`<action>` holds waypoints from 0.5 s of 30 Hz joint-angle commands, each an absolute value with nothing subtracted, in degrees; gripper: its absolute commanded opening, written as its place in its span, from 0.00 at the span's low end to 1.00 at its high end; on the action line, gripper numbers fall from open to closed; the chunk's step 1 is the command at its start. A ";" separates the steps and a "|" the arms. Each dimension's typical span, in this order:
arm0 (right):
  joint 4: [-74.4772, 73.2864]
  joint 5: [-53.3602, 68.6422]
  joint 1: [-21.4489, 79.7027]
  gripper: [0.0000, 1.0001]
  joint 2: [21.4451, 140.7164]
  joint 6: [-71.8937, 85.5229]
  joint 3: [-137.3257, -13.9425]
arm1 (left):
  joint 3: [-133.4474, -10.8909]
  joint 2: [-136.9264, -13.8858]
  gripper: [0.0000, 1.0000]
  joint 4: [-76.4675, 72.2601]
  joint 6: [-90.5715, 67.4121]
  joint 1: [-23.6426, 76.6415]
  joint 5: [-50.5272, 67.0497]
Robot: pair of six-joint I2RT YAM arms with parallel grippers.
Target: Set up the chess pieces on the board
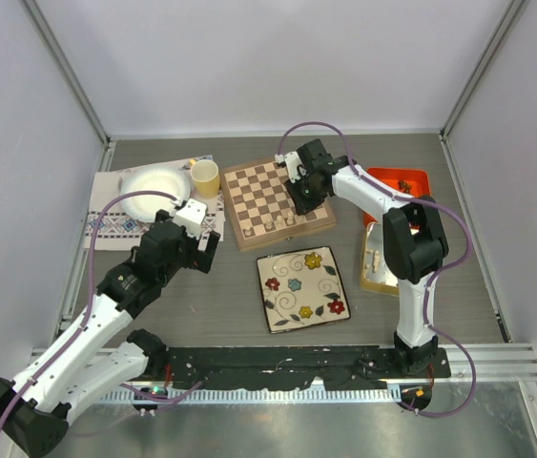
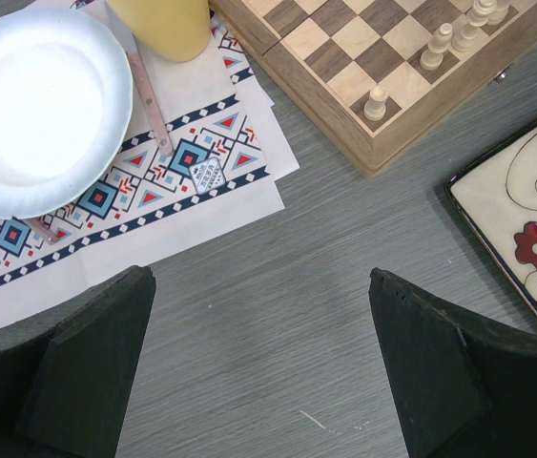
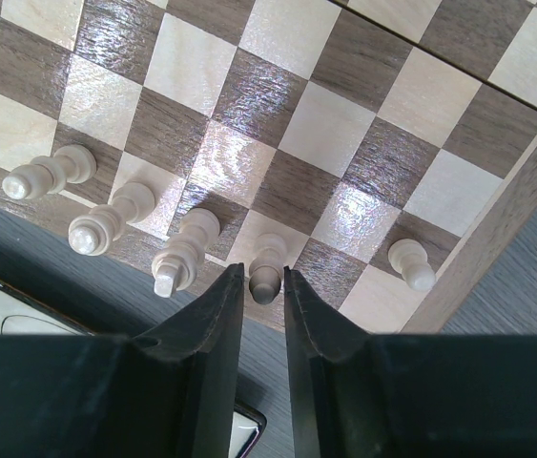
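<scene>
Five cream chess pieces [image 3: 106,221] stand along the checked board's [image 3: 278,124] near edge.

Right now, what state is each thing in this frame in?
board: flat, five pale pieces upright along one edge
right gripper: jaws narrowly apart around one pale piece, contact unclear
left gripper: jaws wide open, empty
yellow cup: upright
white plate: empty
floral plate: empty

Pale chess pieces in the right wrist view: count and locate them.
5, all but the fifth in the board's edge row: three in a line at left, the fourth within the right pincer, the fifth alone by the corner. The pincer may hide more.
</scene>
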State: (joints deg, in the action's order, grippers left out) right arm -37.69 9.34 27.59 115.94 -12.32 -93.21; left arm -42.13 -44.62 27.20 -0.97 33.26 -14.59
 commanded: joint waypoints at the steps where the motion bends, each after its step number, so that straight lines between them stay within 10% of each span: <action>1: -36.30 9.76 27.95 0.30 114.61 -12.66 -93.16 | -42.10 -44.03 1.00 24.35 -0.26 33.22 -15.38; 15: -36.83 10.54 27.95 0.27 114.17 -12.83 -93.16 | -42.10 -44.12 1.00 24.43 -0.26 33.22 -15.29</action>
